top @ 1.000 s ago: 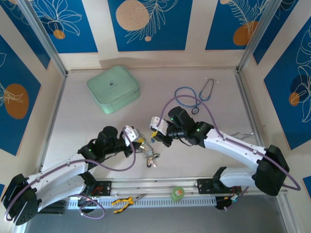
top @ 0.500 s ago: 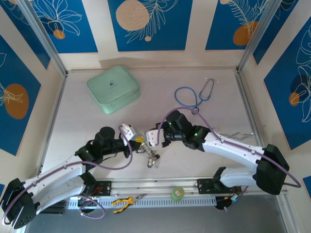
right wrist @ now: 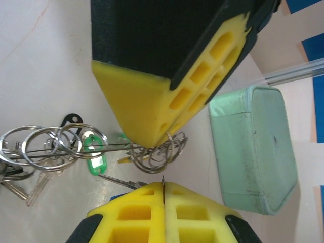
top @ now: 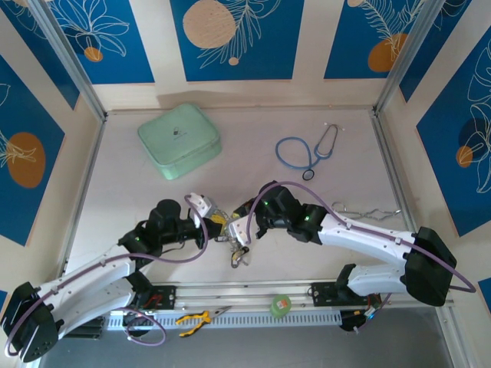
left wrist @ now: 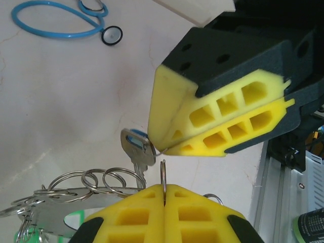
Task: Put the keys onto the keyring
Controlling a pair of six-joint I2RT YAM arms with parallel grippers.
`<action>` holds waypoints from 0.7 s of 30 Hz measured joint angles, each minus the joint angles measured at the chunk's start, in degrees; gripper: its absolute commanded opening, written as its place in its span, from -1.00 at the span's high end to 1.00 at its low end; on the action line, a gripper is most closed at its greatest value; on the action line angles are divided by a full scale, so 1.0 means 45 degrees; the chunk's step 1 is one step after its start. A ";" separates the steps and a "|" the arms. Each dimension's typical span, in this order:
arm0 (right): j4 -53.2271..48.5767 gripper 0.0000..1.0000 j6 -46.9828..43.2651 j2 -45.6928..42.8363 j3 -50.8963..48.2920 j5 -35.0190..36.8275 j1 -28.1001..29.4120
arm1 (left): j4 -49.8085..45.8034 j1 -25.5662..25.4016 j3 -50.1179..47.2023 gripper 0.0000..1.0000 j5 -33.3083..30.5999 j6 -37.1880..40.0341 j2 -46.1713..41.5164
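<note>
Robot lab cell: arms [top: 360, 238] bolted to a panel-walled table [top: 138, 199].

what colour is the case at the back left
The case is pale mint green, best seen in the top external view.

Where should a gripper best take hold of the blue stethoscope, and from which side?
Probably the blue tube loop, from straight above, jaws across the tube: the stethoscope lies flat on the table, and its tube is thin with bare surface either side.
</note>
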 measured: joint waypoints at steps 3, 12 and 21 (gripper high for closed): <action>0.0267 1.00 -0.0092 -0.0209 -0.0160 0.0175 0.0015 | -0.0117 0.0053 0.0000 1.00 0.0044 -0.0214 0.0160; 0.0413 1.00 -0.0345 -0.0568 -0.0408 0.0282 0.0219 | -0.0160 0.0092 0.0005 1.00 0.0233 -0.0583 0.0374; 0.0578 1.00 -0.0617 -0.0427 -0.0408 0.0384 0.0350 | -0.0185 0.0117 0.0010 1.00 0.0243 -0.0583 0.0374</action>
